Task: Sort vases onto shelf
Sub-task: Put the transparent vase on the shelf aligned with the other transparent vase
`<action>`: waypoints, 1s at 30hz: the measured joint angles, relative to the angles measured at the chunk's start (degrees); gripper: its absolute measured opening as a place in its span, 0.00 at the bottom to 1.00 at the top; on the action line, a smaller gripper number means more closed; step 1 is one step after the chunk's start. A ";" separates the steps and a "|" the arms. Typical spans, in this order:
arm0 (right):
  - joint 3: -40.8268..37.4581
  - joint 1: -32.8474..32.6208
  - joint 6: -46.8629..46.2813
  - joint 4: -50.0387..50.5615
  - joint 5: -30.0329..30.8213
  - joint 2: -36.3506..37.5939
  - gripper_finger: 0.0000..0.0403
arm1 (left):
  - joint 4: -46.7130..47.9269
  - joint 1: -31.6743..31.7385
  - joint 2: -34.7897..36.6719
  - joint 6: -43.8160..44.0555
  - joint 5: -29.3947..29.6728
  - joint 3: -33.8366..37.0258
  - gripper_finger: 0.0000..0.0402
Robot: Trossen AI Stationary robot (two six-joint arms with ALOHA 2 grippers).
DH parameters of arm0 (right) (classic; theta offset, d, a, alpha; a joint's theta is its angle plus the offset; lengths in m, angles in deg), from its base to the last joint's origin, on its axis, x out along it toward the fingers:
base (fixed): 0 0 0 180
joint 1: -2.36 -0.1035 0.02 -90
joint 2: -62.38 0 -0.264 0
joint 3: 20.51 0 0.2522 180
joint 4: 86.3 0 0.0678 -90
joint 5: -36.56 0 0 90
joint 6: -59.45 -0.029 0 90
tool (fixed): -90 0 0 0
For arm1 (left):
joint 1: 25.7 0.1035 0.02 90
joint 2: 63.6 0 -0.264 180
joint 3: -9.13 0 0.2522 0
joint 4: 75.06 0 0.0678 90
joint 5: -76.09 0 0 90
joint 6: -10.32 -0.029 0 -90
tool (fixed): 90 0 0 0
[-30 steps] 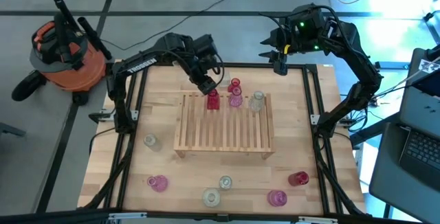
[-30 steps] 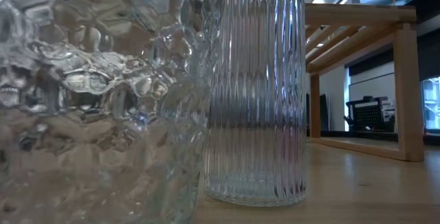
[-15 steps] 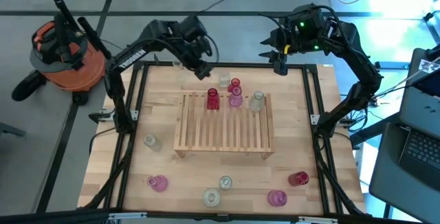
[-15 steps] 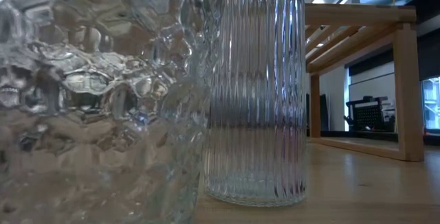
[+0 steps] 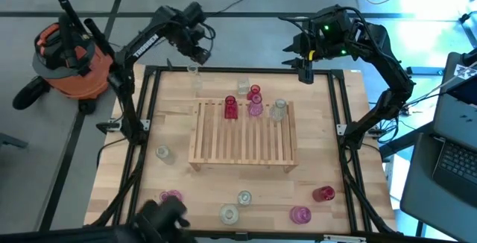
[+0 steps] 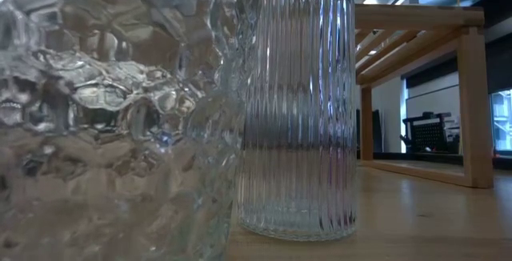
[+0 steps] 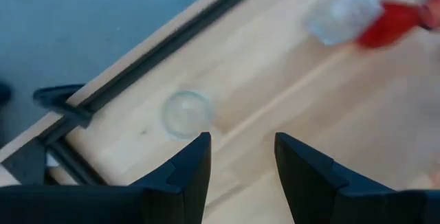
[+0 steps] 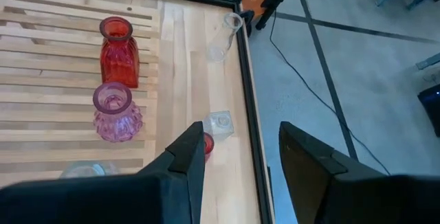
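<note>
Overall light: bright, even, overhead.
Glare: blue-white floor patch (image 5: pixel 440 1) at the high view's far right.
Blur: left wrist view smeared; red vase (image 7: pixel 388 23) streaked.
Focus: low view filled by near, refracting clear glass (image 6: pixel 298 101).

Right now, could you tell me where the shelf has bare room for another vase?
The shelf is bare across its whole near part, from the vase row down to its front rail. It is crowded only along the far edge, where the red vase, pink vases and clear vase cluster.
</note>
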 joint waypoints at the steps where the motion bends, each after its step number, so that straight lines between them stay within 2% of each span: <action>1: 0.00 0.00 0.00 -0.04 0.02 0.00 0.34 | -0.34 1.56 0.03 0.08 0.00 1.02 0.38; 9: 0.00 0.00 0.00 -0.04 0.10 0.00 0.34 | -4.24 8.33 0.03 -0.97 -0.98 10.88 0.38; 14: 0.00 0.00 0.00 -0.04 0.19 0.00 0.34 | -8.27 9.01 0.02 -1.35 -5.25 16.59 0.38; 24: 0.00 0.00 -0.02 -0.04 0.24 0.00 0.34 | -16.07 9.01 0.06 -0.98 -5.44 25.94 0.38; 27: 0.00 0.00 -0.02 -0.07 0.25 0.00 0.34 | -16.22 9.00 0.06 -2.62 -5.82 28.12 0.32; 30: 0.00 0.00 -0.02 -0.09 0.26 0.00 0.34 | -15.84 8.65 0.06 -4.93 -6.30 28.87 0.18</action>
